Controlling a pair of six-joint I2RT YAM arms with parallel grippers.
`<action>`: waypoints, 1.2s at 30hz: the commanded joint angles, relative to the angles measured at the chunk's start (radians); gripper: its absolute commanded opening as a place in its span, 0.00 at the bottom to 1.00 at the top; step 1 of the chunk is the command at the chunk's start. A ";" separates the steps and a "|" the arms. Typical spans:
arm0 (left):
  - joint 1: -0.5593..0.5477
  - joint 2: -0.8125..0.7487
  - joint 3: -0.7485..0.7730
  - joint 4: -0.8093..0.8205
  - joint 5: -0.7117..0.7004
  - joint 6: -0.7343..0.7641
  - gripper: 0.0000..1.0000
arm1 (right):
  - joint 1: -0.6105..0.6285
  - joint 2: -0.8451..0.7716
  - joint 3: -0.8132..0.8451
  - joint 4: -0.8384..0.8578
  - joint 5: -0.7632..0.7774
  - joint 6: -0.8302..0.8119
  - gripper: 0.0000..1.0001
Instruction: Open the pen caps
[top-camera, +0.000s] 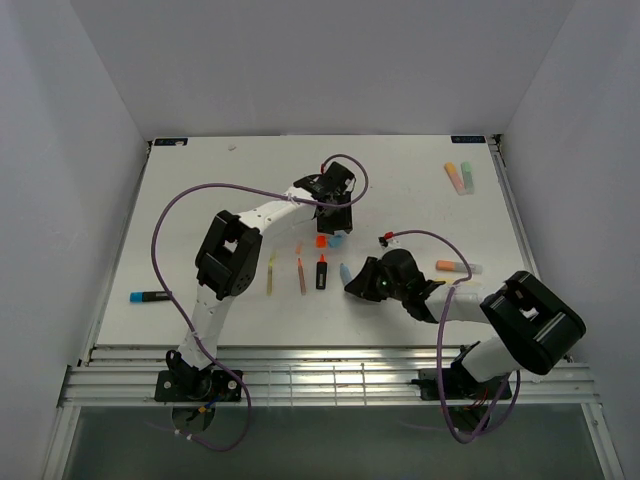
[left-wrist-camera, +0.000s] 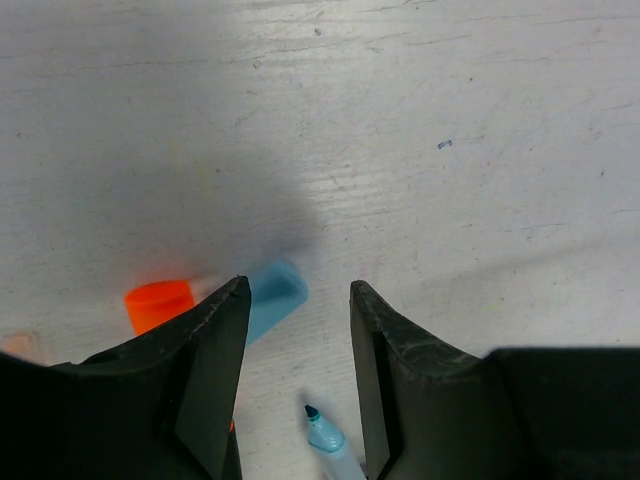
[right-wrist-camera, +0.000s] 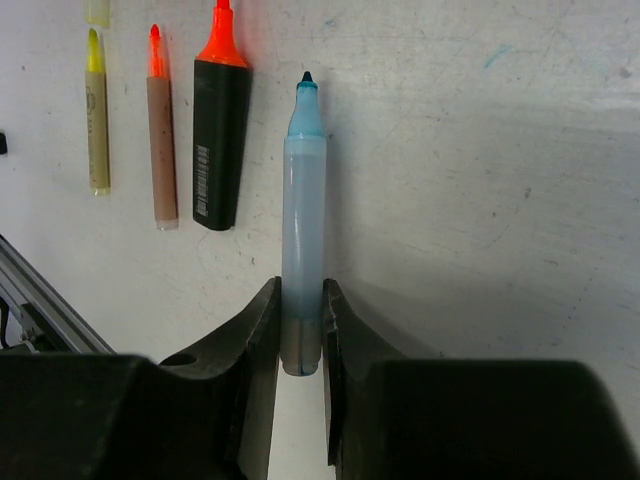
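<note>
A: Right gripper (right-wrist-camera: 300, 300)?
B: Clamped the blue pen (right-wrist-camera: 303, 200) by its tail, likely steadying it; nib was bare.
A: Left gripper (left-wrist-camera: 298, 300)?
B: Hung wide open, empty, over the blue cap (left-wrist-camera: 275, 295) beside the orange cap (left-wrist-camera: 158, 303).

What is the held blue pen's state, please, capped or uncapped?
Uncapped: the blue pen shows a bare tip in the right gripper.

white table (top-camera: 400, 165), uncapped pens (top-camera: 321, 273), loose caps (top-camera: 321, 241)
</note>
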 joint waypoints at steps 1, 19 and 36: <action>-0.005 -0.064 0.042 -0.019 -0.015 -0.003 0.55 | -0.004 0.044 0.045 0.109 -0.019 0.016 0.08; 0.001 -0.254 -0.021 -0.070 -0.140 -0.002 0.58 | 0.016 0.185 0.082 0.191 -0.003 0.080 0.25; 0.249 -0.700 -0.500 -0.044 -0.105 -0.109 0.65 | 0.017 0.182 0.100 0.160 0.024 0.064 0.53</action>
